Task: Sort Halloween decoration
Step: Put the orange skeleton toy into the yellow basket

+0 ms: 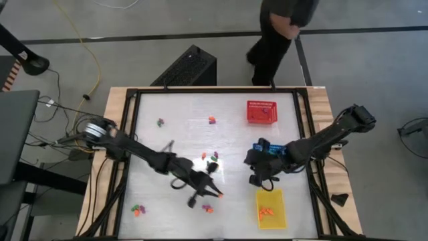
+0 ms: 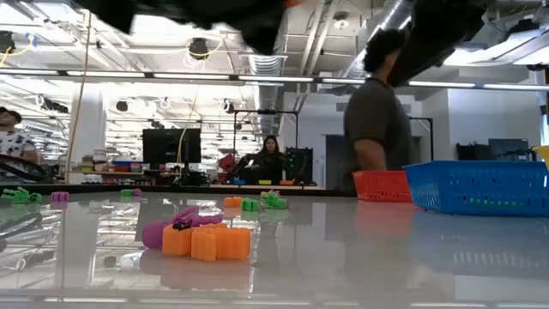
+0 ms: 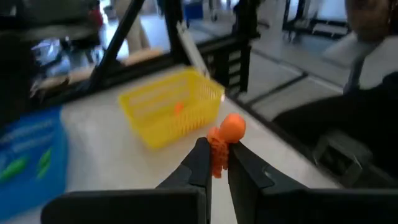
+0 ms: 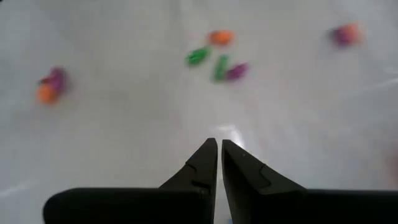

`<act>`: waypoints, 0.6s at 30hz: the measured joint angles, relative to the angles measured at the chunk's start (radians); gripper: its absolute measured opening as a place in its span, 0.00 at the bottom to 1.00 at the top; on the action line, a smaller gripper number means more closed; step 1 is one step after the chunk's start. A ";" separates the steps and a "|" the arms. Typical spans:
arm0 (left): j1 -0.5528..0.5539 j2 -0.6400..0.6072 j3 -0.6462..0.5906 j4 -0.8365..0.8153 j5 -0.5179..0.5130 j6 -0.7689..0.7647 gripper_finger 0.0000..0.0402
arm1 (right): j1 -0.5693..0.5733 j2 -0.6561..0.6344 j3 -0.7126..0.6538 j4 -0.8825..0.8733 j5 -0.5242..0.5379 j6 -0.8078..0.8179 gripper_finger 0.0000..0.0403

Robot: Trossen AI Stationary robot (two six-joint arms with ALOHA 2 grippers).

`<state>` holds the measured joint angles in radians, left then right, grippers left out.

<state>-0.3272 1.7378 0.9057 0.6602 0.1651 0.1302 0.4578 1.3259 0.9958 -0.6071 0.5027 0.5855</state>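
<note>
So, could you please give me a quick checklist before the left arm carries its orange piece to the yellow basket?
1. Grip: left gripper has its jaws shut on the orange trinket: ok.
2. Target in sight: yellow basket lies ahead of it, upright and open: ok.
3. Matching colour: orange pieces already lie in the yellow basket: ok.
4. Right gripper is shut and empty, near the blue basket, close to the route: not ok.
5. How securely the trinket sits: cannot tell.
6. Person beyond the table's far edge, clear of the arms: ok.
</note>
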 joint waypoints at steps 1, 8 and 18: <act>0.000 0.047 0.041 0.016 0.010 -0.001 0.04 | 0.009 -0.010 0.000 -0.015 0.033 0.018 0.14; 0.000 0.360 0.416 -0.069 0.065 0.000 0.04 | 0.049 -0.038 0.000 -0.108 0.116 0.104 0.14; 0.015 0.603 0.785 -0.201 0.057 0.009 0.04 | 0.052 -0.037 0.000 -0.228 0.130 0.175 0.14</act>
<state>-0.3126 2.3405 1.6907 0.4587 0.2218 0.1387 0.5102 1.2892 0.9955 -0.8353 0.6331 0.7605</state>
